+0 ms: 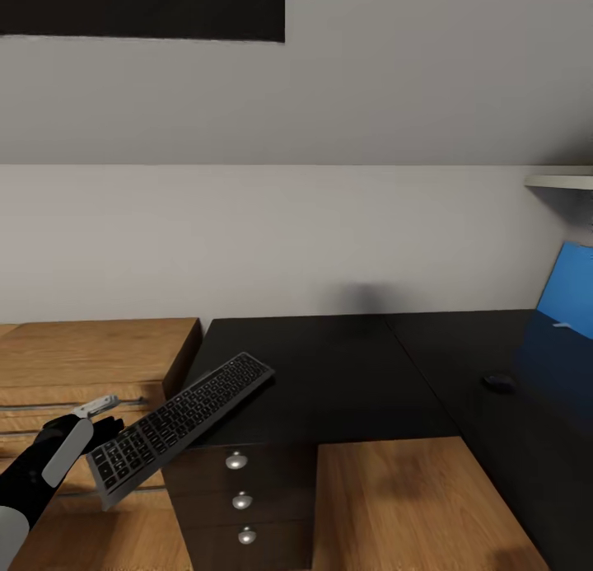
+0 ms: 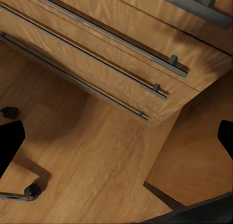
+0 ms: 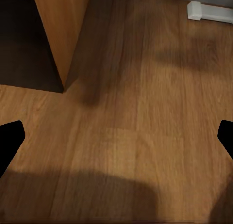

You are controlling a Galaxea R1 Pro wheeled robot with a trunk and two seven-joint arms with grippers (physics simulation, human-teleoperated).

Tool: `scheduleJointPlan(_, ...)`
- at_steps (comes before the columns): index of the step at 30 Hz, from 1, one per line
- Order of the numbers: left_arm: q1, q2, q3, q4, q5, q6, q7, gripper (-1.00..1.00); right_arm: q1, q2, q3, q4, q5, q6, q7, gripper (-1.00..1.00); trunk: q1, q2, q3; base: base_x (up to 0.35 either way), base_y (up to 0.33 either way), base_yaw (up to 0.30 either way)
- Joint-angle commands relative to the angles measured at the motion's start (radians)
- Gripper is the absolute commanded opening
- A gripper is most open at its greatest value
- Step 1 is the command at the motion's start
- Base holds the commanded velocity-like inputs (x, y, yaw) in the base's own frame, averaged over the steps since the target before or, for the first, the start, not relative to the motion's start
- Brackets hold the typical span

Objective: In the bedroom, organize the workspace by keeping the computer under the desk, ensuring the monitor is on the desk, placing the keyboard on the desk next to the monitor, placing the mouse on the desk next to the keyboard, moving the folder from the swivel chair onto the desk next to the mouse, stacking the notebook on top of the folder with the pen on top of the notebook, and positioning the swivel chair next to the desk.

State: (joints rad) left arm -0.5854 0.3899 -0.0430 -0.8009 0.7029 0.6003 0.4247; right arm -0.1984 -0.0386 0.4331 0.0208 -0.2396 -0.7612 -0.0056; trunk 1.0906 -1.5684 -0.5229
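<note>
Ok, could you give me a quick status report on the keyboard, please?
Left gripper open, empty; keyboard jutting over desk edge. Right gripper open, empty. Mouse on desk.

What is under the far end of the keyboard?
The far end of the keyboard lies over the black desk corner. Whether it touches cannot be told. The near end is at the left gripper, beyond the desk edge.

left hand [image 1: 103, 439] open, arm low

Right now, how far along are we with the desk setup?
Early. The monitor and the mouse sit on the black desk at its right end. In hand: nothing; the keyboard juts over the desk's left edge, not yet in place. Folder, notebook, pen, chair and computer are all left to place or check.
</note>
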Motion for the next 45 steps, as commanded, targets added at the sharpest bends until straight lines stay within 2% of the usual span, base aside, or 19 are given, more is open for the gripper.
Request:
scheduleJointPlan(1,-0.001,0.001,-0.005,-0.001,0.01,0.001,0.009,1.0,-0.001,0.0,0.009,0.002,-0.007,-0.004,-0.001,1.0,0.0,-0.001,-0.001,-0.205,0.0,0.0)
scheduleJointPlan(45,-0.001,0.004,-0.004,-0.001,0.009,0.001,0.011,1.0,-0.001,0.0,0.007,0.002,-0.007,-0.004,-0.002,1.0,0.0,-0.001,-0.001,-0.037,-0.013,0.0)
